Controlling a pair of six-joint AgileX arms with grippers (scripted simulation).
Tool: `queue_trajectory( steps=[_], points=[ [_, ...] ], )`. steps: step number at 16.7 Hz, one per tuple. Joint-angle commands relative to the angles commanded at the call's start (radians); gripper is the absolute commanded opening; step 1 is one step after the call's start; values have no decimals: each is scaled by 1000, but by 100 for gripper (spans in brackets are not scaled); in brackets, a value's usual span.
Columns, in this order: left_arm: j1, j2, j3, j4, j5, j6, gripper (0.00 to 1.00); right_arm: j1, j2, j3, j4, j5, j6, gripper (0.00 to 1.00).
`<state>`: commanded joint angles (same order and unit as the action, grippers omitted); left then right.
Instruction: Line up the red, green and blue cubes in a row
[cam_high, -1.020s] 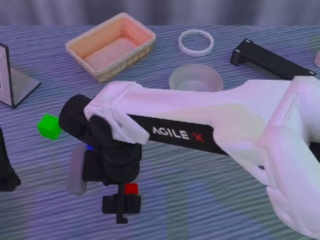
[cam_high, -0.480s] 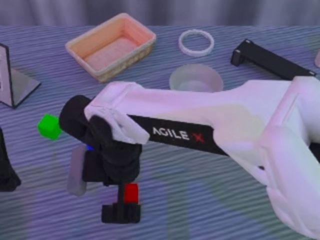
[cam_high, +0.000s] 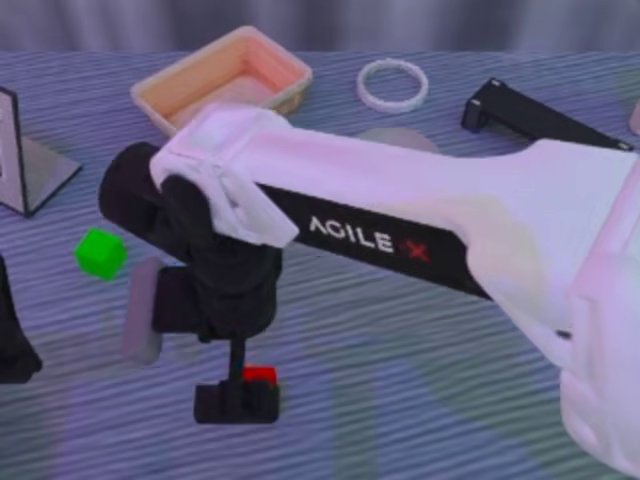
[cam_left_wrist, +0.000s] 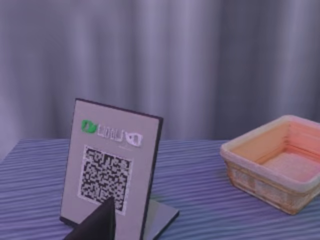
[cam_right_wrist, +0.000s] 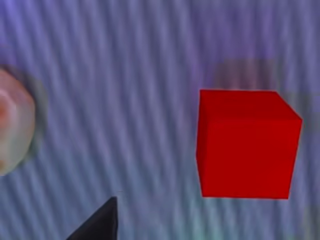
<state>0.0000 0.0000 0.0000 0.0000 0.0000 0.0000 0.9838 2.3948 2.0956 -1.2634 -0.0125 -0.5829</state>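
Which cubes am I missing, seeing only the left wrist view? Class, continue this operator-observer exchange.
Observer: The red cube is near the table's front edge, right beside the right gripper.
Operator: And green?
Observer: The green cube sits apart, toward the table's left.
Operator: Blue?
Observer: No view shows it; the right arm covers the table's middle. The left arm is parked at the left edge.

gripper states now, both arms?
Left hand: parked at table's left edge, cannot be told.
Right hand: just above the red cube, which rests on the table, not held.
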Motion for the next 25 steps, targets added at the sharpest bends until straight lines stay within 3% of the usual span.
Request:
queue_trajectory(
  steps=[7,12,17,25],
  points=[
    [0,0,0,0,0,0,100,-3,-11,35,-38,1,-1,100],
    [-10,141,138,-84,3,24,100,-73,-165,-89,63,-12,33,100],
    [-27,520,454,-287,3,81,100,-258,-578,-428,306,-35,136,100],
    [-60,1395,1048,-711,2,195,100,-640,-1523,-1251,780,-52,377,100]
  ],
)
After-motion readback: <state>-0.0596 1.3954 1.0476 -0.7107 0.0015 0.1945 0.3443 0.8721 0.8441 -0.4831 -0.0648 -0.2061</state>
